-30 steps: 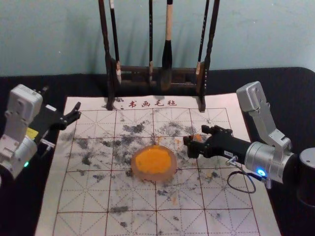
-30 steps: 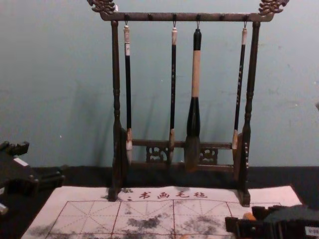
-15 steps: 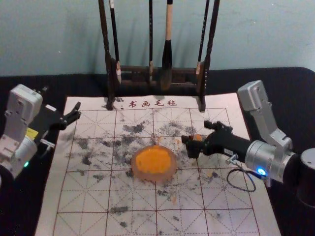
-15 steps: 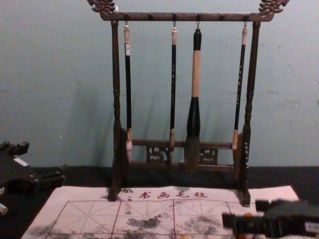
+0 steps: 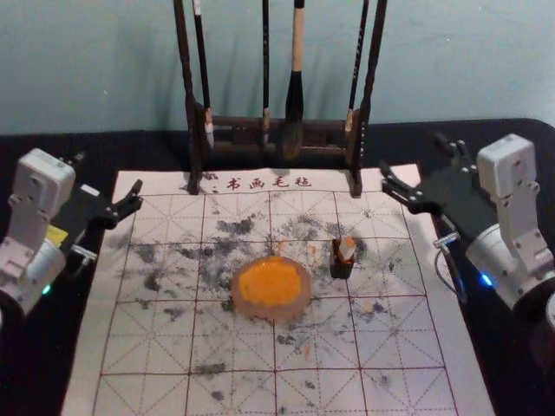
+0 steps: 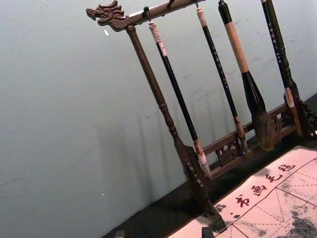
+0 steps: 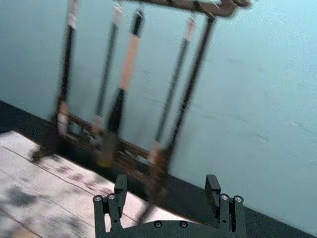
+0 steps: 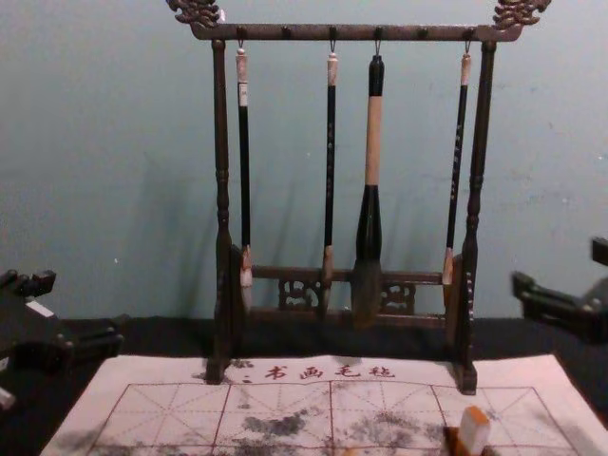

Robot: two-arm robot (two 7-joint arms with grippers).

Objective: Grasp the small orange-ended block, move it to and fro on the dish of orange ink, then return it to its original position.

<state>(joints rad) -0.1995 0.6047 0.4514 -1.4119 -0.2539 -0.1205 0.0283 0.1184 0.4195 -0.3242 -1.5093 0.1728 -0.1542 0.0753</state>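
The right gripper [image 5: 414,156] is near the mat's [image 5: 234,381] far right corner, fingers spread and unloaded; the chest view crops it. The block [image 5: 347,248] sits in a dark holder [image 5: 341,268] right of the dish [image 5: 299,308], lower portion concealed. The left gripper [image 5: 109,172], fingers apart, is idle at far left.

Four brushes [image 8: 373,142] hang from a carved dark rack [image 8: 304,32], its feet [image 8: 465,375] on a gridded, ink-stained mat [image 5: 147,347], a bluish wall [image 8: 123,142] behind
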